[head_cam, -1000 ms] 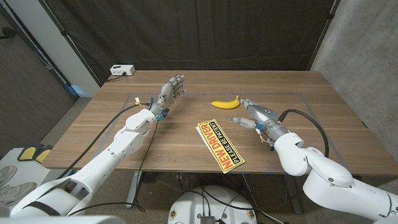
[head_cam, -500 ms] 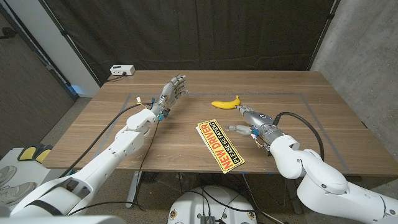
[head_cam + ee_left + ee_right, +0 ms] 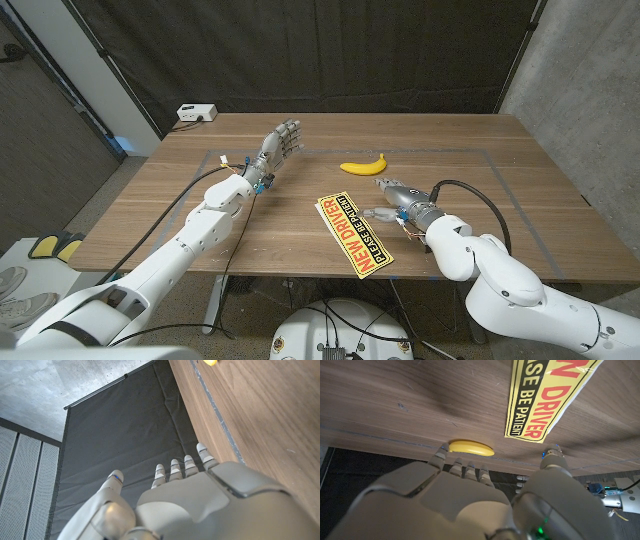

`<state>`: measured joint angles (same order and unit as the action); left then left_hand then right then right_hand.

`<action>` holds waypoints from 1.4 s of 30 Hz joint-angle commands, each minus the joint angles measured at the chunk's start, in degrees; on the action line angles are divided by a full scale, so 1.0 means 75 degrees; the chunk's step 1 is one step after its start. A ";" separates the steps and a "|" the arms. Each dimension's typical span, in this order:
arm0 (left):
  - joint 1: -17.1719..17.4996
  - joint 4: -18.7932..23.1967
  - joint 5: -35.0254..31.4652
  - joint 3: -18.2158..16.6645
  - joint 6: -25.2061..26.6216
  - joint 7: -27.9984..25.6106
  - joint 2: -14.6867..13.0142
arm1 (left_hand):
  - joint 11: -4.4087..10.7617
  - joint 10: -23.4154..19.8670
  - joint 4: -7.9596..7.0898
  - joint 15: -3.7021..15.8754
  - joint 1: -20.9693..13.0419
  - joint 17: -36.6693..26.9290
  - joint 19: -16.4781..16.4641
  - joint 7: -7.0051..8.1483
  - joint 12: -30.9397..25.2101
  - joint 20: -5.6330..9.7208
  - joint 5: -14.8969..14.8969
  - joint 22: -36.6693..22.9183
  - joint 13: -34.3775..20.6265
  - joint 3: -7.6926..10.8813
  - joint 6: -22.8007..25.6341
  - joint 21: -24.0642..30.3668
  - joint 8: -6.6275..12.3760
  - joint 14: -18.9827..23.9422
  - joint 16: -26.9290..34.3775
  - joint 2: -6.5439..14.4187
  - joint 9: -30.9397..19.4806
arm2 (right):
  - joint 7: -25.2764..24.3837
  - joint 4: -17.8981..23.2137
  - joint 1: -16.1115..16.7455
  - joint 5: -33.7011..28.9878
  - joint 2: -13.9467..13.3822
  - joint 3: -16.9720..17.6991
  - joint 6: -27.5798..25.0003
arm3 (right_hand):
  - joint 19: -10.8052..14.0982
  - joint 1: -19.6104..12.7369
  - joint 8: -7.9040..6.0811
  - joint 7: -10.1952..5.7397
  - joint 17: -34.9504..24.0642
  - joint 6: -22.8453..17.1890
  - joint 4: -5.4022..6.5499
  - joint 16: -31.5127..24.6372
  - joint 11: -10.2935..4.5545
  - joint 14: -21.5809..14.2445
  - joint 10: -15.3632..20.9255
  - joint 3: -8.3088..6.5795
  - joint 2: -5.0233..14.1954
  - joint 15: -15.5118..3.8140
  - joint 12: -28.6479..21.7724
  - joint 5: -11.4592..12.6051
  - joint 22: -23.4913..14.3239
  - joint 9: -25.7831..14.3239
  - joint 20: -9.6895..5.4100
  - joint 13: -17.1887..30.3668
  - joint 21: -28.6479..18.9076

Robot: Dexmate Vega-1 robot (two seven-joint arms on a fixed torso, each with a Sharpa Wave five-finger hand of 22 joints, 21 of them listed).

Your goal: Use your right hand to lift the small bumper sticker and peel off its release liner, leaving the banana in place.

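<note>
Two white glossy arms w/ rounded shell segments, grey seams at joints. Left hand point(image 3: 279, 141) grey metallic, segmented fingers w/ paler tips; small blue mark on thumb in left wrist view point(image 3: 200, 505). Wrist area of left arm shows exposed wiring: red, yellow, blue bits, thin black cable running back along forearm. Right hand point(image 3: 398, 196) same silver-grey build, smooth plated back, pale fingertips point(image 3: 470, 467). Green LED glow at base of right hand in right wrist view point(image 3: 485, 505), small blue light near thumb tip. Thick black cable loops out from right wrist and arcs over white forearm. Coloured wires bunched at right wrist too.
</note>
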<state>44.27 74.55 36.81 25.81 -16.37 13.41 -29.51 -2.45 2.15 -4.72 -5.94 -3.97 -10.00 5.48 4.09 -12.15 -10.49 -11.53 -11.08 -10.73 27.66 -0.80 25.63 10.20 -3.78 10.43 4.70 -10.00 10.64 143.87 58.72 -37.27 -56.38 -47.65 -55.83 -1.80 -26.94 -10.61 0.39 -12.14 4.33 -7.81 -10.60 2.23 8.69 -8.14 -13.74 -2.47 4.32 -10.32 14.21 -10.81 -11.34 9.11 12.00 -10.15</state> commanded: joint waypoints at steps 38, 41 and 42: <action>0.0212 0.0454 -0.0012 -0.0055 0.0380 -0.0277 -0.0275 | -0.0030 -0.0042 -0.0033 -0.0029 0.0077 -0.0030 -0.0017 0.0030 0.0004 -0.0065 -0.0034 -0.0011 -0.0020 0.0007 0.0029 -0.0045 0.0057 -0.0008 0.0046 0.0033 -0.0017 | 0.1577 -0.1156 -0.1196 -0.0283 0.0676 -0.0997 0.1213 | -0.0048 -0.0717 -0.0130 -0.0283 -0.0034 -0.0050 -0.0072 -0.0191 -0.0530 0.0337 0.0024 -0.0019 0.0323 0.0071 -0.0251 0.0217 0.0001 -0.0004 -0.0088 -0.0002 -0.0258; 0.0213 0.0466 -0.0010 -0.0051 0.0412 -0.0280 -0.0287 | -0.0029 -0.0042 -0.0034 -0.0024 0.0078 -0.0030 -0.0019 0.0026 0.0005 -0.0067 -0.0034 -0.0012 -0.0021 0.0007 0.0028 -0.0047 0.0056 -0.0011 0.0045 0.0035 -0.0017 | 0.1707 -0.1201 -0.1207 -0.0396 0.0737 -0.1030 0.1327 | -0.0010 -0.0815 -0.0136 -0.0299 -0.0029 -0.0055 -0.0098 -0.0204 -0.0633 0.0316 0.0080 -0.0035 0.0342 0.0061 -0.0262 0.0224 0.0004 0.0000 -0.0104 -0.0007 -0.0273; 0.0211 0.0468 -0.0013 -0.0048 0.0417 -0.0277 -0.0292 | -0.0026 -0.0044 -0.0034 -0.0025 0.0079 -0.0030 -0.0019 0.0033 0.0005 -0.0068 -0.0035 -0.0012 -0.0021 0.0007 0.0028 -0.0048 0.0056 -0.0011 0.0044 0.0035 -0.0017 | 0.1737 -0.1208 -0.1196 -0.0397 0.0750 -0.1011 0.1370 | -0.0004 -0.0838 -0.0138 -0.0316 -0.0028 -0.0057 -0.0104 -0.0210 -0.0669 0.0303 0.0092 -0.0038 0.0344 0.0043 -0.0264 0.0226 0.0004 0.0001 -0.0117 -0.0009 -0.0275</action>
<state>45.54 77.40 36.56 25.49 -14.07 11.53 -31.12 -2.45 2.15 -4.72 -5.94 -3.97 -10.00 5.48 4.09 -12.14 -10.49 -11.53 -11.06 -10.81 27.66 -0.81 25.40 10.20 -3.78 10.43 4.70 -9.99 21.01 136.34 50.45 -38.31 -52.09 -54.40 -49.50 -2.38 -32.18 -11.26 -1.66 -12.24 3.71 -8.30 -11.71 -2.00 9.92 -7.39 -13.92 0.00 5.13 -11.89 15.29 -10.65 -11.18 8.08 11.92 -11.70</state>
